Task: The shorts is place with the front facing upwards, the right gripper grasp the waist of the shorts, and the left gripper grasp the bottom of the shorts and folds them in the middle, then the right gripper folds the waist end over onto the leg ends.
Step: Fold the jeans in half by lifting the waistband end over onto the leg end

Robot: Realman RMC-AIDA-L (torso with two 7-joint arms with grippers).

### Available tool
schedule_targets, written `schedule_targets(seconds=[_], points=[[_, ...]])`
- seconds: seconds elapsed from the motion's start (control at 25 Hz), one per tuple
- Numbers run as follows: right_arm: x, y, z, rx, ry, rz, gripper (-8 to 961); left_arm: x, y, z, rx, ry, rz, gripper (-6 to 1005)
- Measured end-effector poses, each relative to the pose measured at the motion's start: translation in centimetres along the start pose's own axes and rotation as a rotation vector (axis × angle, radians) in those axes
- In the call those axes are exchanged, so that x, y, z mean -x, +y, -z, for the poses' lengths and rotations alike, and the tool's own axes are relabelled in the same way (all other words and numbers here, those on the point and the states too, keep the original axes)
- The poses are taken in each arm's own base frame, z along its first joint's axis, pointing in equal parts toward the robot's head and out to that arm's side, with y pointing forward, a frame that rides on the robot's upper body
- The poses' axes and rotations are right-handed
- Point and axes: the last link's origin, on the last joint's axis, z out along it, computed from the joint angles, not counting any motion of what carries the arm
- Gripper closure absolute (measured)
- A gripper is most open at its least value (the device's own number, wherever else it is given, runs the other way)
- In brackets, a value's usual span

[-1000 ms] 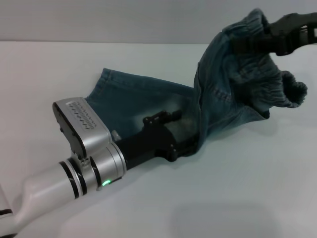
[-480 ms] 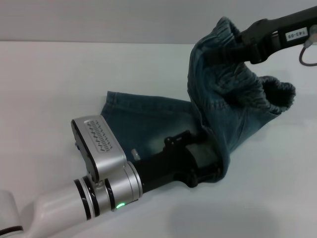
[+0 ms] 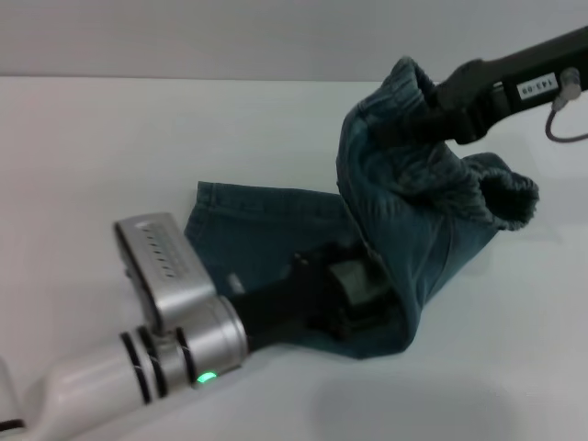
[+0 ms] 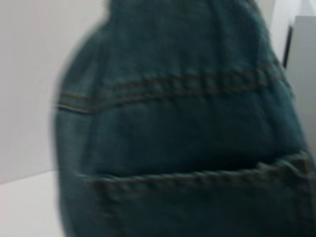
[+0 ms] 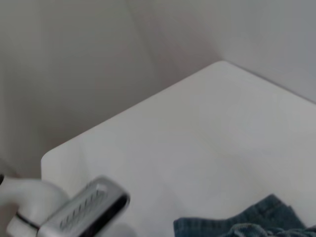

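Denim shorts (image 3: 404,230) lie partly on the white table (image 3: 110,138) and partly in the air; the waist (image 3: 432,156), a gathered ruffled band, is lifted above the table at the far right, with the right gripper (image 3: 413,119) closed on it, its black fingers pinching the upper edge of the band; the rest of the band sags below and to the right of the grip, curling into a loose loop. From the raised waist the cloth drops in a steep fold down to the table, where the lower part of the shorts spreads flat toward the left; one straight stitched hem of the leg ends (image 3: 207,197) shows at the left edge of that flat part. The left gripper (image 3: 358,299) reaches in from the near left, low over the table, its black fingers buried in the fold of denim near the front edge; they are open, not clamped on the cloth, and the fabric drapes over them. In the left wrist view dark denim with stitched seams fills nearly everything, close to the camera. In the right wrist view the table shows below, with a scrap of denim at the edge and the silver wrist of the left arm (image 5: 84,210) near it.
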Motion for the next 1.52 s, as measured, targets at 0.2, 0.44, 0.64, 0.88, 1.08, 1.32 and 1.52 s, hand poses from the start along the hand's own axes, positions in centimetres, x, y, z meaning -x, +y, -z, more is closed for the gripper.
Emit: schedule_targets(seconds=[0.2, 0.44, 0.64, 0.88, 1.08, 1.32, 1.52], points=[[-0.6, 0.0, 0.1, 0.015, 0.022, -0.013, 885, -0.1, -3.5, 2.7, -0.107, 0.025, -0.003, 247], [-1.1, 0.0, -0.6, 0.044, 0.04, -0.034, 886, -0.4, -6.7, 5.1, -0.248, 0.039, -0.025, 247], [-1.2, -0.1, -2.2, 0.057, 0.056, -0.025, 881, -1.2, -9.5, 7.2, -0.386, 0.078, -0.045, 247], [-0.5, -0.2, -5.0, 0.054, 0.066, -0.006, 861, -2.5, -11.9, 10.3, -0.56, 0.183, -0.043, 247], [0.2, -0.3, -8.0, 0.095, 0.105, -0.01, 845, -2.4, -12.2, 11.2, -0.593, 0.184, -0.058, 247], [0.9, -0.1, -11.2, 0.097, 0.158, 0.035, 742, -2.3, -12.4, 11.4, -0.605, 0.174, -0.065, 247], [1.5, 0.0, -12.0, 0.083, 0.167, 0.066, 642, -2.4, -12.5, 11.3, -0.604, 0.173, -0.067, 247]])
